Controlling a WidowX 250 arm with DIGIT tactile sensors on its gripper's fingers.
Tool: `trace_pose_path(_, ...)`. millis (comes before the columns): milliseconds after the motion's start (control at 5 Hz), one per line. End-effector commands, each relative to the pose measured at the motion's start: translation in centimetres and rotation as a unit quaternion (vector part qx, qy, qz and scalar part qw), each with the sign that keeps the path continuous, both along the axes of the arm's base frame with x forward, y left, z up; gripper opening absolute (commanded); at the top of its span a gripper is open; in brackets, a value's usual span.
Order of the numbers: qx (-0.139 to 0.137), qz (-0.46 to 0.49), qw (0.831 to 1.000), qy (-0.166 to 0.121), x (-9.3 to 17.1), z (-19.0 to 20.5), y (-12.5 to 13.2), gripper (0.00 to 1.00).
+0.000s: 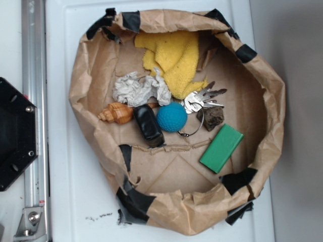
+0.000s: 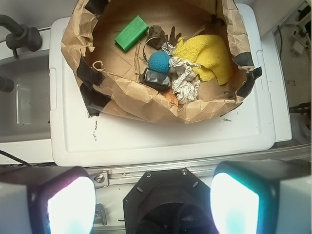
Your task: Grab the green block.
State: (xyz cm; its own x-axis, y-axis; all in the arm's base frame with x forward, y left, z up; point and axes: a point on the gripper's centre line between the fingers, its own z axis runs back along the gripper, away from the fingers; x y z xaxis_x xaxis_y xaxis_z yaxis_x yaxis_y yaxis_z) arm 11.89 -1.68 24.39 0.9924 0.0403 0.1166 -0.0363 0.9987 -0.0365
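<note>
The green block is a flat green slab lying on the floor of a rolled-down brown paper bag, at its right side and set apart from the other items. In the wrist view the green block shows at the top left of the bag, far from me. My gripper is open, with nothing between its two pale pads. It hangs above the black robot base, well short of the bag. The exterior view does not show the gripper.
In the bag lie a teal-blue ball, a black oblong object, a wooden shell, crumpled paper, a yellow cloth, keys and a dark rock. The bag stands on a white lid.
</note>
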Motion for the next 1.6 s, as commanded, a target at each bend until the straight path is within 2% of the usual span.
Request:
trace_pose_path(0, 0.000, 0.000, 1.000, 0.000, 0.0, 0.0, 0.0, 1.00)
trace_pose_path(200, 0.028, 0.039, 0.998, -0.031, 3.7, -4.4, 1.7, 1.00)
trace_pose_path(400, 0.011, 0.095, 0.993, -0.074, 6.8, -7.5, 2.1, 1.00)
trace_pose_path(600, -0.020, 0.192, 0.975, -0.110, 10.1, -10.3, 2.3, 1.00)
trace_pose_path(800, -0.050, 0.263, 0.955, -0.125, 12.7, -11.7, 2.9, 1.00)
trace_pose_path(1000, -0.065, 0.292, 0.948, -0.111, 14.8, -11.9, 3.4, 1.00)
trace_pose_path(1200, -0.082, 0.328, 0.937, -0.087, 15.9, -13.7, 2.2, 1.00)
trace_pose_path(1400, -0.088, 0.342, 0.934, -0.062, 17.5, -15.4, -0.1, 1.00)
